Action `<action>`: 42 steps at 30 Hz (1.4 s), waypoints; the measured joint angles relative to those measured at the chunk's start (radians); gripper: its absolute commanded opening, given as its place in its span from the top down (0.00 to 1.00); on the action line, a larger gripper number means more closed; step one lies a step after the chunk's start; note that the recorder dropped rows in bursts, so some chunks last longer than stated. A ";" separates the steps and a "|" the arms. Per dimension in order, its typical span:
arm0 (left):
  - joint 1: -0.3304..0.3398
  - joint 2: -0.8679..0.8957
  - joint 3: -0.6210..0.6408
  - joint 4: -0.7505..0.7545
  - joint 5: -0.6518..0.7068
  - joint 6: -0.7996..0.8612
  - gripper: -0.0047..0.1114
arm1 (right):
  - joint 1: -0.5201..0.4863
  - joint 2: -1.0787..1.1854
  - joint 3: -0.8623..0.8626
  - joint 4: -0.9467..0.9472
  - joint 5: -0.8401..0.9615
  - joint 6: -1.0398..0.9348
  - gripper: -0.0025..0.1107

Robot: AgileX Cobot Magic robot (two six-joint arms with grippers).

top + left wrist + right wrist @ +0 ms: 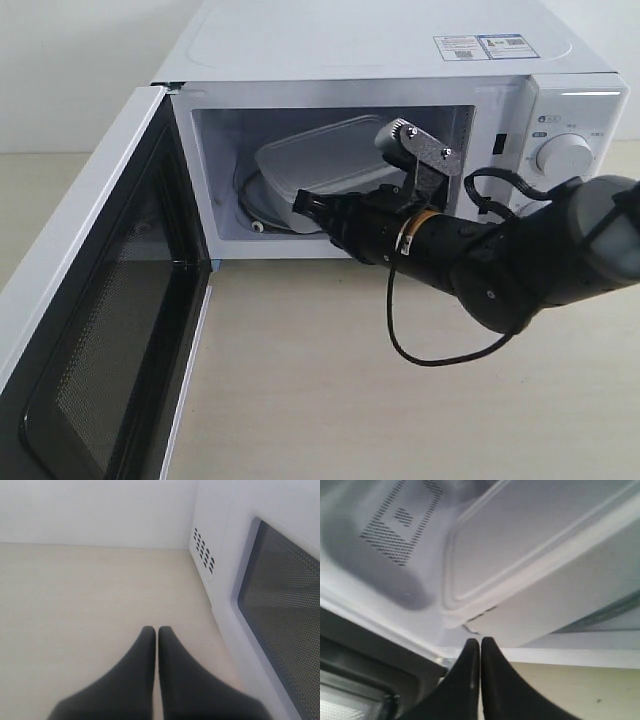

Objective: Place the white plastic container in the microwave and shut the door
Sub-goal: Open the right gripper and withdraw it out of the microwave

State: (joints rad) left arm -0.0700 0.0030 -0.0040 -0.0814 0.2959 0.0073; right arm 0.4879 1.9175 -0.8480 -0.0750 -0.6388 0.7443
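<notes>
Judging by centre frame, your white plastic container (pixel 322 160) lies inside the microwave (pixel 380 50), right gripper (pixel 305 203) pinched empty just before it; the door (pixel 100 300) at lower left is not yet closed.

Door (pixel 105 320) swung wide, microwave (pixel 350 40) mouth partly blocked by right arm (pixel 520 260) (container (pixel 320 155) behind)

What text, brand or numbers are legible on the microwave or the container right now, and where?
Nothing can be read as words.
The stickers on top of the microwave: printed, too small to read.
The small markings above the knob: too small to read.
On the white plastic container: no label shows.
Both wrist views: no text.
</notes>
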 measured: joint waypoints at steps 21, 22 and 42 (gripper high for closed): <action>0.000 0.000 0.000 0.000 0.000 0.000 0.92 | 0.012 -0.433 0.474 -0.102 -0.172 -0.294 0.98; 0.000 0.000 0.000 0.000 0.000 0.000 0.92 | 0.012 -0.462 0.489 -0.104 -0.172 -0.297 0.98; 0.000 0.000 0.000 0.000 0.000 0.000 0.92 | 0.012 -0.644 0.519 -0.101 -0.231 -0.310 0.98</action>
State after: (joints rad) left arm -0.0700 0.0030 -0.0040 -0.0814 0.2959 0.0073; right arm 0.4998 1.2735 -0.3286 -0.1761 -0.8696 0.4344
